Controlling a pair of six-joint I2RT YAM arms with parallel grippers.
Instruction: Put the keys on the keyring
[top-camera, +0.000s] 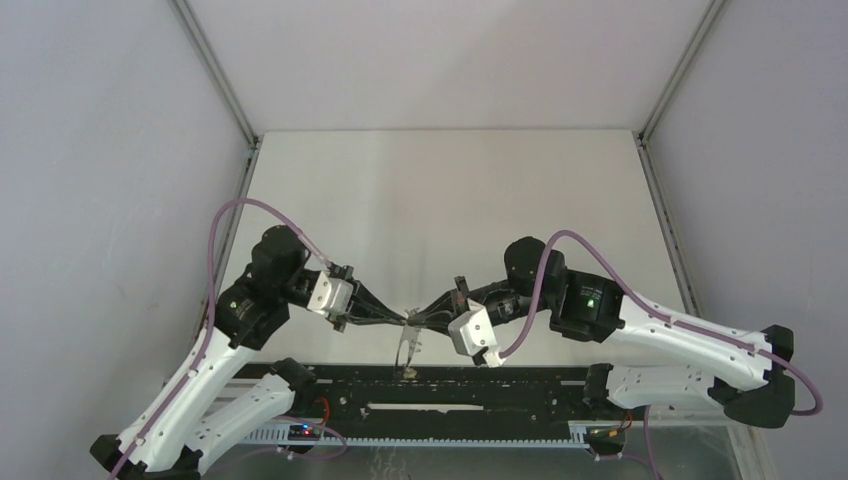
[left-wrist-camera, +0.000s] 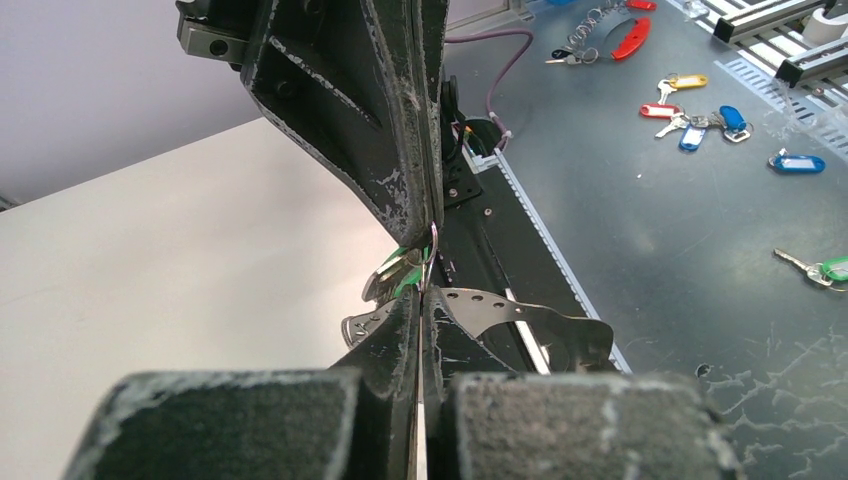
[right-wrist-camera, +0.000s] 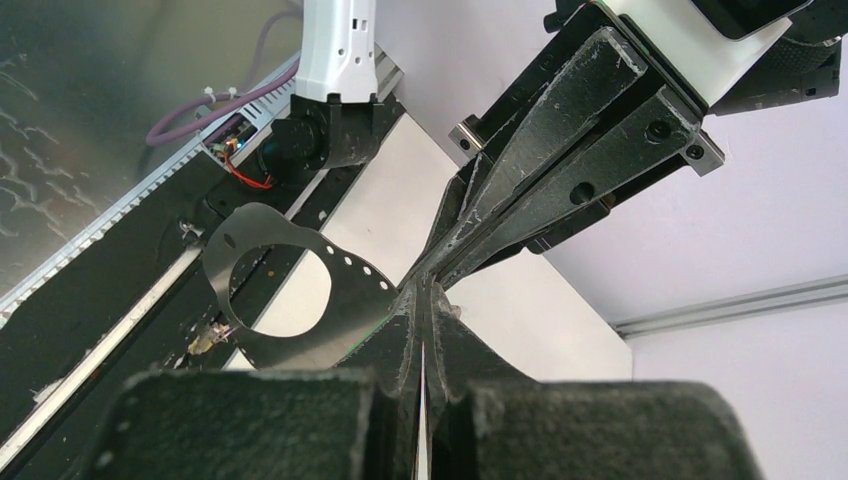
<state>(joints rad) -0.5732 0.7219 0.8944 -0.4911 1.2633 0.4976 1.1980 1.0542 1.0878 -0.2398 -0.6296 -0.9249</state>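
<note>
No readable text, labels or numbers anywhere

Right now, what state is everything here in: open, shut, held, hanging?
keyring: held in the air, hanging down.
left end effector: shut, pinching the keyring's rim.
green key: dangling by its wire loop where the two tips meet.
right end effector: shut, seemingly on the green key's loop.
yellow-orange key: appears to hang from the keyring's far rim.
</note>
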